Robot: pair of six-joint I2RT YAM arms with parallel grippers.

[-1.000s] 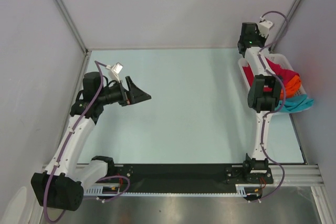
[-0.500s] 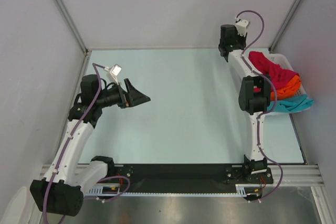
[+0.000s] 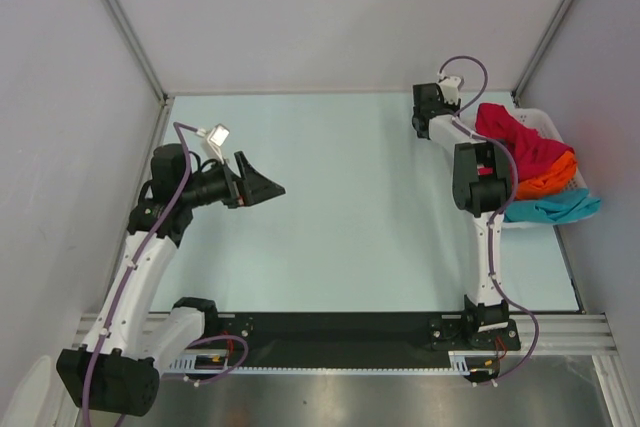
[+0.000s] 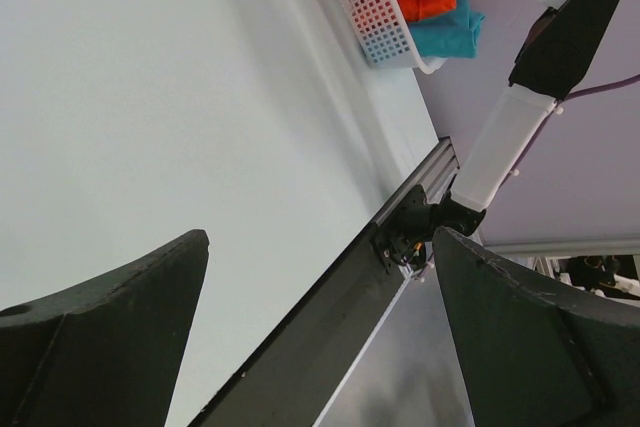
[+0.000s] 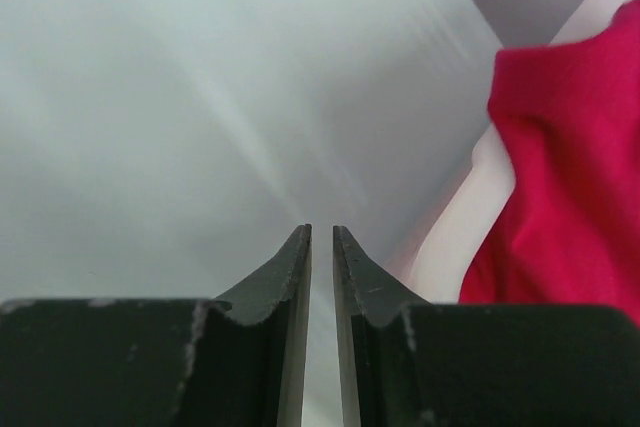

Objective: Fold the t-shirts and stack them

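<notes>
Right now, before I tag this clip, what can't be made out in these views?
- Top view: how many t-shirts are heaped in the basket; they overlap, and the right arm covers the pile's left side.
- Right wrist view: the red shirt is blurred and cut off by the right edge.
- Left wrist view: the basket's far end is cut off by the top edge.
- Top view: the right gripper is too small to read its fingers.

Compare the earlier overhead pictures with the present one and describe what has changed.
The right gripper swung left, from above the white basket to over the table beside it, jaws nearly closed on nothing. More of the red t-shirt now shows. Nothing was taken hold of. The left gripper, open, barely shifted; the orange t-shirt and teal t-shirt stay heaped in the basket with the red one.
</notes>
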